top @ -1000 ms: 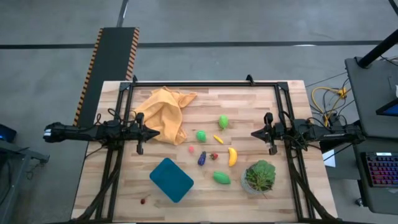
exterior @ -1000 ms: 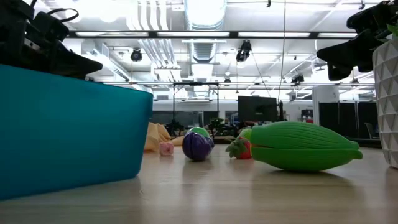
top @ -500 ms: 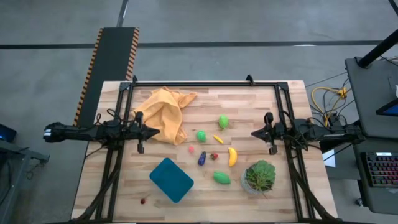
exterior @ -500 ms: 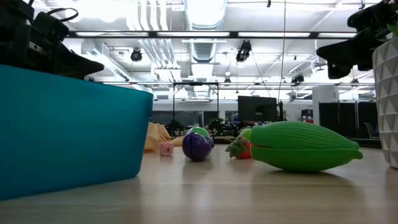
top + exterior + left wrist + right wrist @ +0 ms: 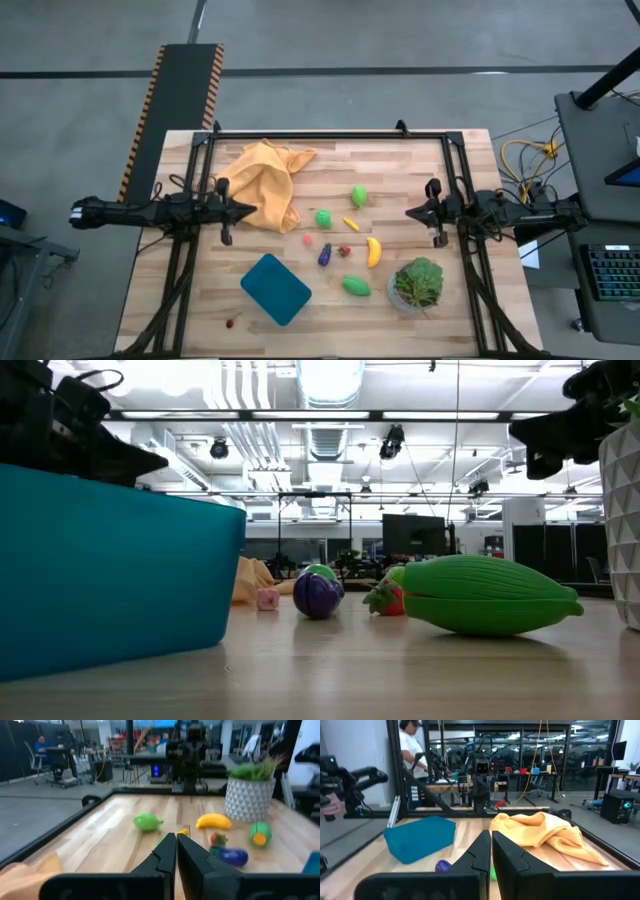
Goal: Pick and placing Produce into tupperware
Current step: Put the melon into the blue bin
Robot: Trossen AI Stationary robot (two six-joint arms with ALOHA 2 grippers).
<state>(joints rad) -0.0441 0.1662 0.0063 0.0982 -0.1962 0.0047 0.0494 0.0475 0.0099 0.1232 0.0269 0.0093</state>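
Dark metal forms the left gripper, which is held at the table's left side, level with the middle, its fingers pressed together with nothing between them, as is seen in the left wrist view. An orange-yellow cloth is bunched at 12 o'clock of that gripper's tip and just beside it. The teal-blue container is seen at 5 o'clock of the left gripper, near the front edge, apart from the fingers; a tiny red piece lies at its 8 o'clock.

The produce is spread between the two grippers. A small pink piece and a round green piece are found first, then the purple eggplant, a small yellow piece, a red piece, a green oval farther back, a ribbed green oval at 3 o'clock of the container, and the yellow banana.

A leafy plant in a pot stands at 5 o'clock of the banana. The right gripper is held at the right side, its fingers likewise closed on nothing, with the banana at its 7 o'clock, well apart.
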